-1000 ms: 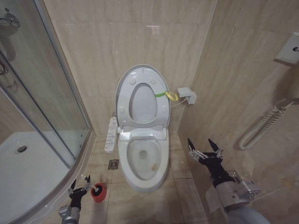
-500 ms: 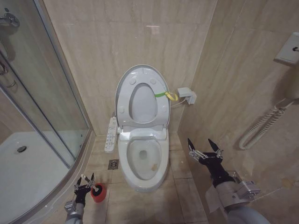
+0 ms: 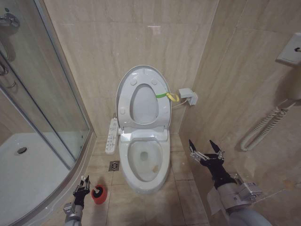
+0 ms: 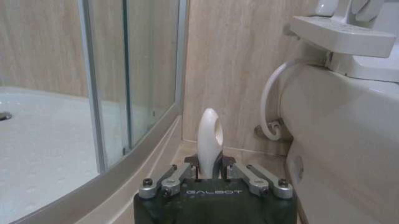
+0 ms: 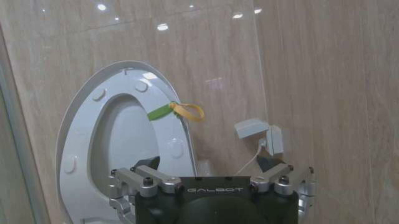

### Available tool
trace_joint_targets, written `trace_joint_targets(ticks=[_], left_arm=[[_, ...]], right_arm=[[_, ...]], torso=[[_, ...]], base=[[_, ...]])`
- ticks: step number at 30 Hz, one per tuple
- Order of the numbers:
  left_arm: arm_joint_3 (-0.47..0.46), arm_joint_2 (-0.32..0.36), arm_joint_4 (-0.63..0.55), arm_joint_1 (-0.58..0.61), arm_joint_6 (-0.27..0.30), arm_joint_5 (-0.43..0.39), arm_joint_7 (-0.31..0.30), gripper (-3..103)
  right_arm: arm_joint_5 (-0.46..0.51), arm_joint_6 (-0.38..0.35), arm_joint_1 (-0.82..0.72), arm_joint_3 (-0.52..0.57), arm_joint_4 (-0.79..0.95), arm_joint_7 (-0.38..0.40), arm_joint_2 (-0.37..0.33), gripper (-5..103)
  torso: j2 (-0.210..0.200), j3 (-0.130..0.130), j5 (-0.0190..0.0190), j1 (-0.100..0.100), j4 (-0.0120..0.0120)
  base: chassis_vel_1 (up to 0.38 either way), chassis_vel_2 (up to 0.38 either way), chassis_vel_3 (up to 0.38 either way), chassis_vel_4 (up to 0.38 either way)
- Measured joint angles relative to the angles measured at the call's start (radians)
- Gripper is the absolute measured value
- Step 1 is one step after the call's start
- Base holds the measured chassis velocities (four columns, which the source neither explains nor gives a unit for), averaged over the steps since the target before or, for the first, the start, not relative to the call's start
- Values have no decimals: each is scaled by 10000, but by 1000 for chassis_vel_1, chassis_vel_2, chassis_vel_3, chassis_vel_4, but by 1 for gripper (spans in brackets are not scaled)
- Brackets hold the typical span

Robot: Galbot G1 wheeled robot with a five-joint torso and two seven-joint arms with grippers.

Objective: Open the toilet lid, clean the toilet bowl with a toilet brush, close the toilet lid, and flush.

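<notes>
A white toilet bowl (image 3: pixel 142 162) stands against the tiled wall, its toilet lid (image 3: pixel 142 96) raised upright with the seat ring. Right of the bowl, the right gripper (image 3: pixel 205 148) hovers with fingers spread wide, holding nothing. On the floor to the bowl's left, the left gripper (image 3: pixel 83 184) has its fingers closed narrowly on the white handle of the toilet brush (image 4: pixel 210 136), just beside the red cup holder (image 3: pixel 98 194).

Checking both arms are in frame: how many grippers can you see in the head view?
2. The left gripper is low on the floor beside the red brush holder, shut on the toilet brush handle. The right gripper hangs open, right of the toilet bowl.
</notes>
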Motion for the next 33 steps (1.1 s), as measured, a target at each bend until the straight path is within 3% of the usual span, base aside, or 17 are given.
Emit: trace_joint_targets(ticks=[1,2,17,27,33], left_arm=[[-28,-7,-109,65,-6,48,-18,30],[-53,-7,-277,152,-7,99,-32,22],[-309,87,-3291,1889,63,297,-329,22],[-760,290,-6138,3445,-9,255,-313,22],[-1043,496,-8005,5036,-126,236,-330,22]], right_arm=[[0,0,0,0,0,0,0,100],[0,0,0,0,0,0,0,100],[0,0,0,0,0,0,0,100],[0,0,0,0,0,-1,0,100],[0,0,0,0,0,0,0,100]], torso=[[0,0,-1,0,1],[0,0,0,0,0],[0,0,0,-1,0],[-1,-1,1,-1,-1],[-1,-1,1,-1,2]], base=[[0,0,0,0],[0,0,0,0],[0,0,0,0],[0,0,0,0],[0,0,0,0]])
